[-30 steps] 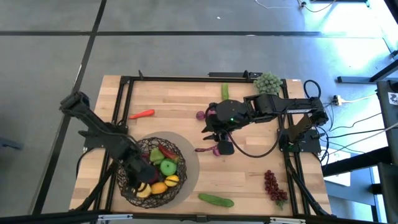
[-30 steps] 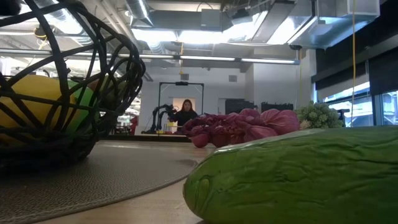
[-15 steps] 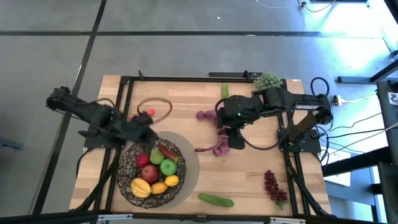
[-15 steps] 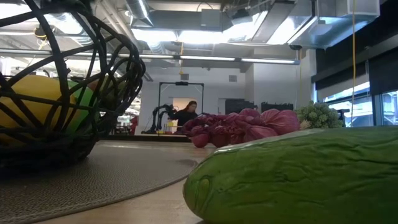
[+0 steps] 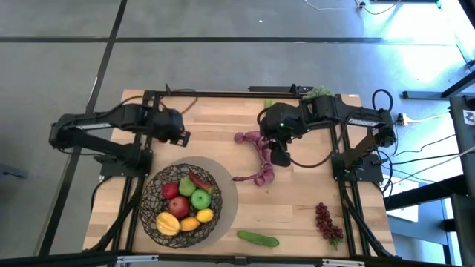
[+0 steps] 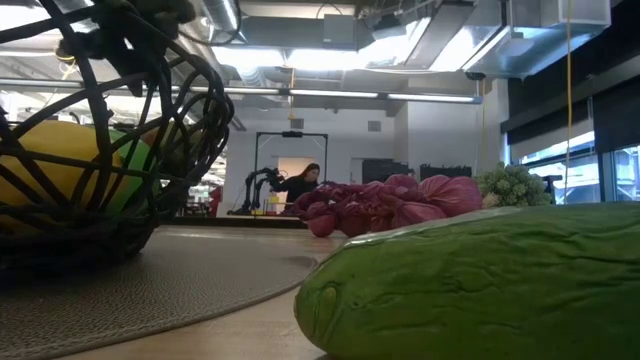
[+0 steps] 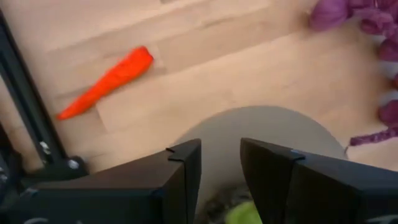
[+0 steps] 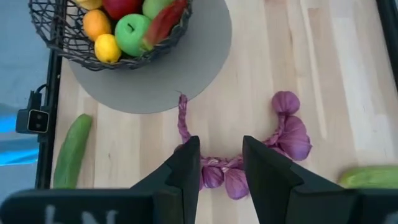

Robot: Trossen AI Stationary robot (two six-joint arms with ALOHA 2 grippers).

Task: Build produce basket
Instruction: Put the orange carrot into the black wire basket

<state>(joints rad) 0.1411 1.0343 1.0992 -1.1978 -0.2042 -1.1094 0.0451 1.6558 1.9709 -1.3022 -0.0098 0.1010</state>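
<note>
the orange-red carrot (image 7: 107, 79) on the bare wood is seen only in the left wrist view; in the high view it is hidden under the left gripper (image 5: 175, 132), whose fingers (image 7: 180, 174) are parted by a narrow gap with nothing held. the right gripper (image 5: 279, 154) is seen over the purple braided string (image 5: 260, 156), its fingers (image 8: 186, 168) slightly apart and empty. the basket (image 5: 152, 194) is set on the grey mat (image 5: 227, 194) and red and green apples, yellow and orange fruits and a chili are held in it. a cucumber (image 5: 257, 238) and dark-red grapes (image 5: 325, 220) are left on the table's near side. in the low view only the basket's edge (image 6: 190, 90) is shown, the cucumber (image 6: 480, 280) being cut off
</note>
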